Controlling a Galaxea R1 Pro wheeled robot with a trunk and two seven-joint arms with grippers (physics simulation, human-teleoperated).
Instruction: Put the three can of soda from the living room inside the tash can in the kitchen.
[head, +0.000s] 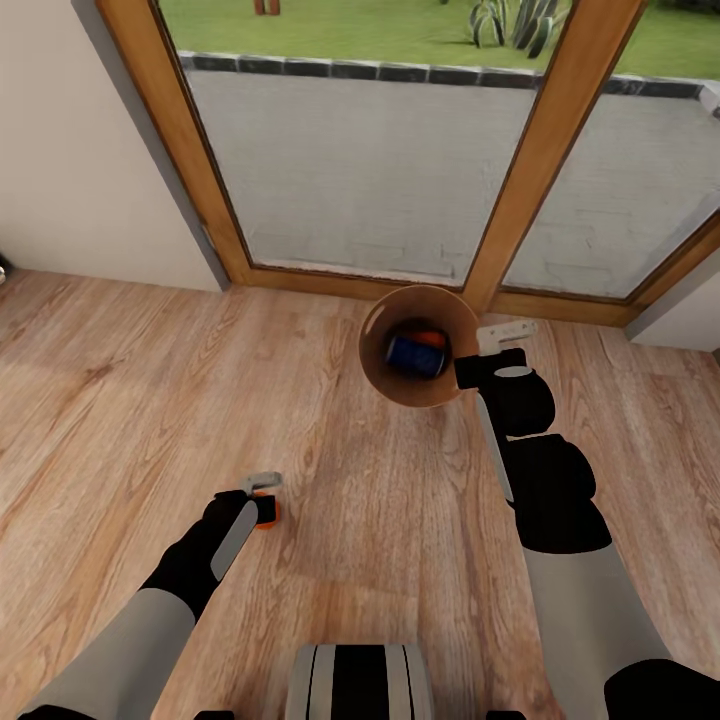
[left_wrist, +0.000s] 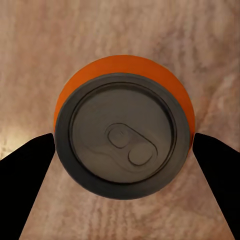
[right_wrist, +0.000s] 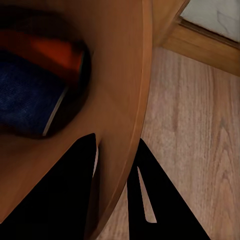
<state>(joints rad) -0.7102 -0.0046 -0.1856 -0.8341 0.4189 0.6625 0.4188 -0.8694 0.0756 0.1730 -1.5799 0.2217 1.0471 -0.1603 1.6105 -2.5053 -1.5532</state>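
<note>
Orange can (left_wrist: 122, 132) between left jaws — upright

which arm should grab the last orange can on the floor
Left. Its tool sits right over the orange can, one finger each side. The right tool is busy gripping the bin's rim.

Tash can (head: 400, 385) upright on plank floor, blue can (head: 415, 356) and orange can (head: 428, 339) inside; third orange can (head: 267, 513) upright apart.

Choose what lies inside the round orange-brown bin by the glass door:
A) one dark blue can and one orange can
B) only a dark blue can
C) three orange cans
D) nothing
A: inside the round orange-brown bin, a dark blue can lies beside an orange can.
</note>
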